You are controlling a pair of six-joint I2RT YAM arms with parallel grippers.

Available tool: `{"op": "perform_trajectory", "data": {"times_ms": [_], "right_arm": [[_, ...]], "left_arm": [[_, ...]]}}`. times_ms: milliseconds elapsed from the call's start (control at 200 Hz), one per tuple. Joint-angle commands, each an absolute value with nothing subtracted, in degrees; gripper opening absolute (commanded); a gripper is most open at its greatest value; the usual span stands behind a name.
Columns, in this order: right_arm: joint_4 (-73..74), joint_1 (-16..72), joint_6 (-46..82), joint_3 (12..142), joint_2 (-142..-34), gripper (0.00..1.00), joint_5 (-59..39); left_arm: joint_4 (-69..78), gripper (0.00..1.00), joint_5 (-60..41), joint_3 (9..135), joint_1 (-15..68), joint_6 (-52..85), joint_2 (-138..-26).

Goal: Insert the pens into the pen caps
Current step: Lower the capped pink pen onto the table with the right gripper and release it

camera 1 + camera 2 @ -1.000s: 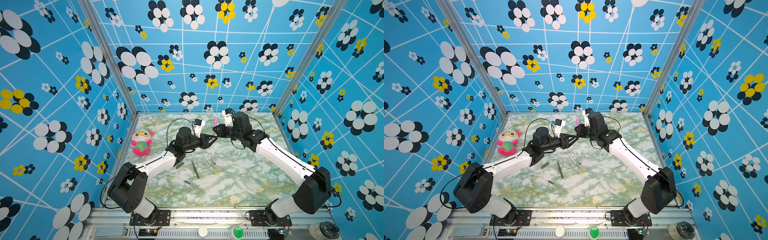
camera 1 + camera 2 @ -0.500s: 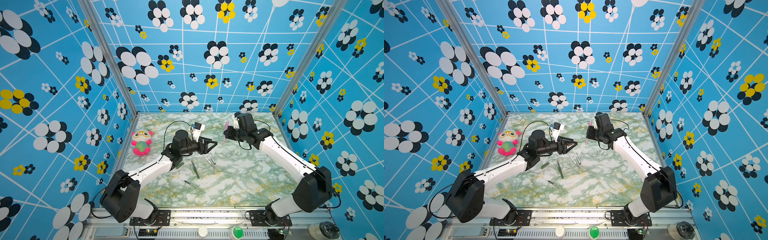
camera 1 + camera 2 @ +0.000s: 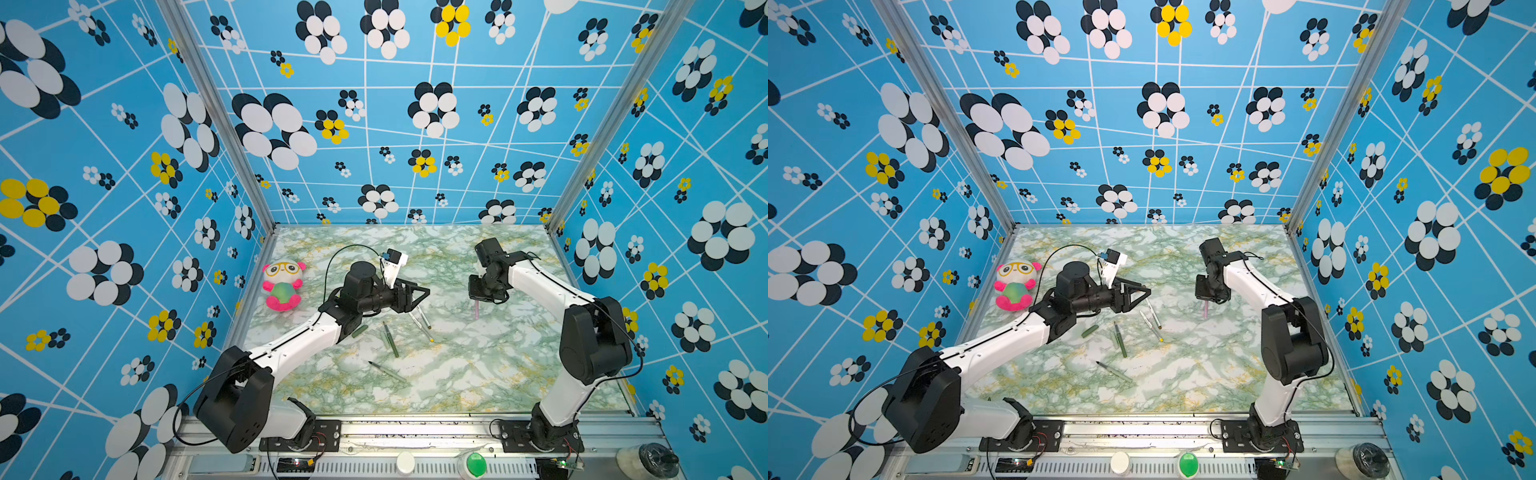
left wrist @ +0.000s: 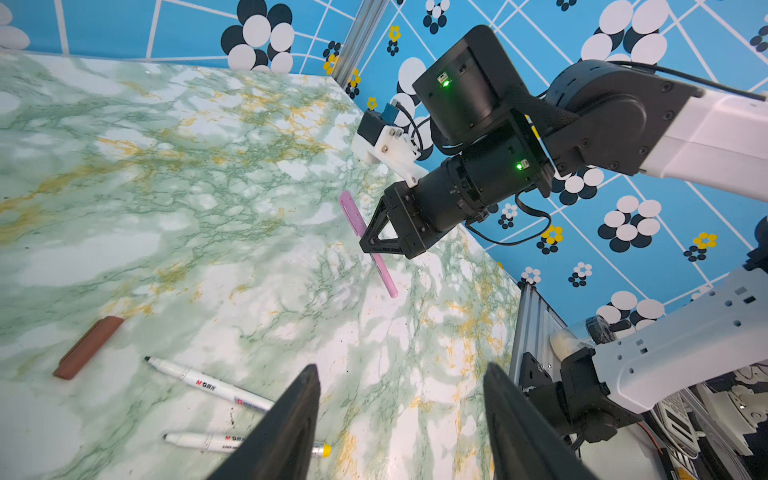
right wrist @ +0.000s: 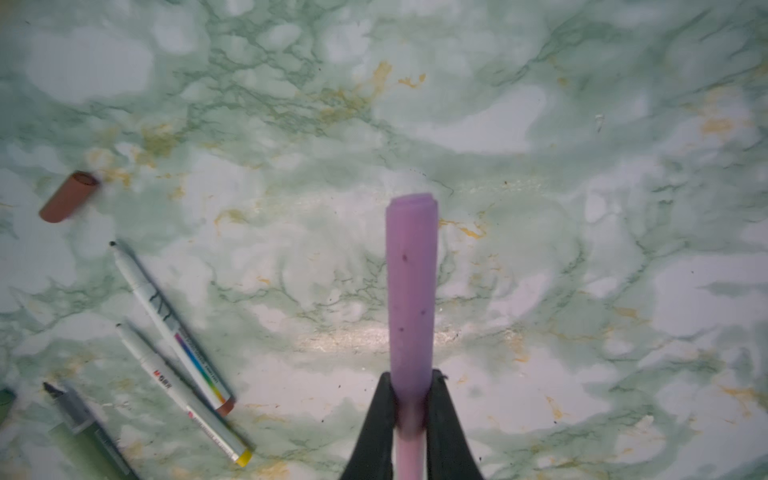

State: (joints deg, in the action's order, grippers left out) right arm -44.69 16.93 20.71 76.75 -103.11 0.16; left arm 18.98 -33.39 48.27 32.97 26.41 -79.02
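2 wrist views give what the top views lose. The right wrist view shows the right gripper (image 5: 411, 415) with its jaws pinched narrow on the pink pen (image 5: 410, 436). The wider pink cap (image 5: 411, 282) is already seated on the end that sticks out past the fingertips, over the marbled table (image 5: 582, 208). The left wrist view shows that grip from the side, and the left gripper (image 4: 399, 415) with its jaws well apart and nothing between them. In both top views only a short pink stub shows below the right gripper (image 3: 478, 297), and I cannot tell whether it touches the table. The brown cap (image 5: 68, 195) lies near 2 uncapped white pens, 1 brown-ended (image 5: 170, 324) and 1 yellow-ended (image 5: 187, 395). It shows in both wrist views but not in the top views. There the left gripper (image 3: 419, 293) hangs over the white pens and covers their far ends. Nearer the front lie the dark green pen (image 3: 391, 343), the dark green cap (image 3: 360, 331) beside the left arm, and the pale green pen (image 3: 388, 372), apart from the rest. A plush toy (image 3: 282, 286) sits at the table's left edge, well clear. A pale green piece (image 3: 385, 340) lies just beside the dark green pen, too small to tell what it is. In the right wrist view the dark green pen is cut off at the frame's edge and blurred.
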Motion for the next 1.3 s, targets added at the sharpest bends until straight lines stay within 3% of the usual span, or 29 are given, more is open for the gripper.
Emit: {"op": "perform_trajectory", "data": {"times_ms": [0,210,1294], "right_arm": [[-47.96,16.63,16.08,78.66,-105.91,0.03,0.05],[-44.63,16.61,10.68,78.45,-109.01,0.04,-2.72],[-40.36,15.61,12.42,77.99,-113.62,0.12,-0.73]], "left_arm": [[17.63,0.64,-32.62,47.13,32.43,24.89,-76.30],[17.19,0.64,-32.61,46.93,32.27,24.84,-75.97],[18.51,0.64,-32.34,46.67,32.15,26.36,-76.29]]}}
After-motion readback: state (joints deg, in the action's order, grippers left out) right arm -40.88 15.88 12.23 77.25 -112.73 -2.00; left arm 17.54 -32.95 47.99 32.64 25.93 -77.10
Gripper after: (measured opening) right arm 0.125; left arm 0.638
